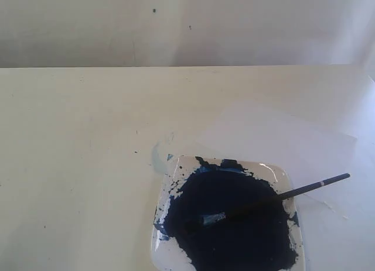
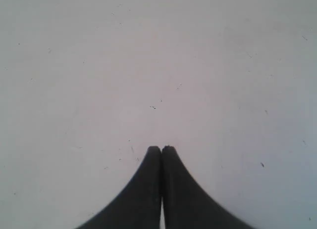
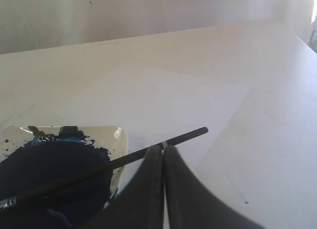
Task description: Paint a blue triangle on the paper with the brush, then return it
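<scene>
The brush (image 1: 293, 193) lies across a white dish (image 1: 275, 168). Its silver ferrule and tip rest in the dark blue paint pool (image 1: 228, 224), and its black handle sticks out past the dish's right rim. The paper (image 1: 275, 136) lies flat behind and to the right of the dish, pale and bare where it shows. The blue triangle is out of view. Neither gripper appears in the exterior view. My right gripper (image 3: 163, 148) is shut and empty, with the brush handle (image 3: 183, 136) lying just beyond its tips, over the paper (image 3: 163, 100). My left gripper (image 2: 161, 149) is shut over bare table.
A faint pale-blue smear (image 1: 157, 157) marks the table at the dish's far left corner. Paint splatter covers the dish rim (image 3: 106, 132). The table's back edge meets a pale wall (image 1: 187, 25).
</scene>
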Robot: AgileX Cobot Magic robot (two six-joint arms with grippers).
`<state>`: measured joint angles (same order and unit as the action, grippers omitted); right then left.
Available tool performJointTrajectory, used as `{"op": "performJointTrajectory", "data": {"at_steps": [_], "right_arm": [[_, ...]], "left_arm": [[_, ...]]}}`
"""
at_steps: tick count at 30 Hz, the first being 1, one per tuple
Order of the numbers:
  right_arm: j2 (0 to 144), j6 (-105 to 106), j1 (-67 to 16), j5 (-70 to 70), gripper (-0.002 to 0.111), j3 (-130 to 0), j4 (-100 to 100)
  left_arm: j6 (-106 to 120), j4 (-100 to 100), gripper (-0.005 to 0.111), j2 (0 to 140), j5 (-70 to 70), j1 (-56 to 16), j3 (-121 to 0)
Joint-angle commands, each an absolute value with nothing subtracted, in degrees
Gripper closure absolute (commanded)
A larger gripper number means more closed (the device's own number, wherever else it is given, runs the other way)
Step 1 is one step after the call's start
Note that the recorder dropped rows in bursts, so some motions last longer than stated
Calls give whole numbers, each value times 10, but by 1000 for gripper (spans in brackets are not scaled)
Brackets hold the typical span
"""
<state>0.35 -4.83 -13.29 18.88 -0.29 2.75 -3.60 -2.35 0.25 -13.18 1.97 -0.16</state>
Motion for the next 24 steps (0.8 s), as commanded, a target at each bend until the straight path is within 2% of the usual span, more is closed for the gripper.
{"op": "performJointTrajectory", "data": {"at_steps": [1, 24], "right_arm": [[0, -49, -130, 184, 108, 0, 27], [0, -11, -130, 171, 108, 0, -32]], "left_arm": [[-36, -22, 107, 0, -129, 16, 0], [-36, -22, 107, 0, -129, 16, 0]]}}
